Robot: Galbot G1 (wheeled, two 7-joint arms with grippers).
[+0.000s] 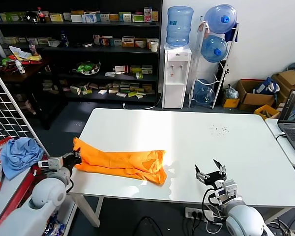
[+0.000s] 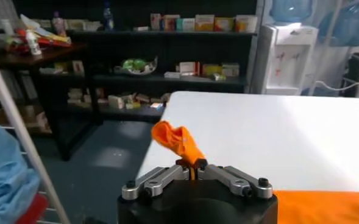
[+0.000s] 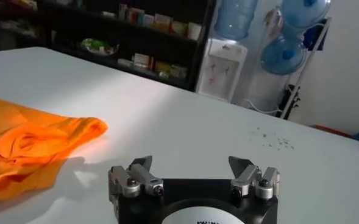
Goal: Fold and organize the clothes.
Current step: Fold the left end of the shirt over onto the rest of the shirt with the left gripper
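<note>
The orange T-shirt (image 1: 123,162) lies bunched in a long strip across the front left of the white table (image 1: 196,137). My left gripper (image 1: 74,159) is at the table's left edge, shut on the shirt's left end. In the left wrist view a fold of the orange T-shirt (image 2: 176,141) sticks up from the shut left gripper (image 2: 193,165). My right gripper (image 1: 211,172) hovers open over the front right of the table, holding nothing. The right wrist view shows the open right gripper (image 3: 191,163) with the orange T-shirt (image 3: 30,143) lying apart from it.
A light blue cloth (image 1: 18,155) lies on a side surface left of the table, beside a white wire rack (image 1: 10,110). A laptop (image 1: 293,120) sits on a desk at the right. Shelves (image 1: 88,54), a water dispenser (image 1: 176,73) and boxes stand behind.
</note>
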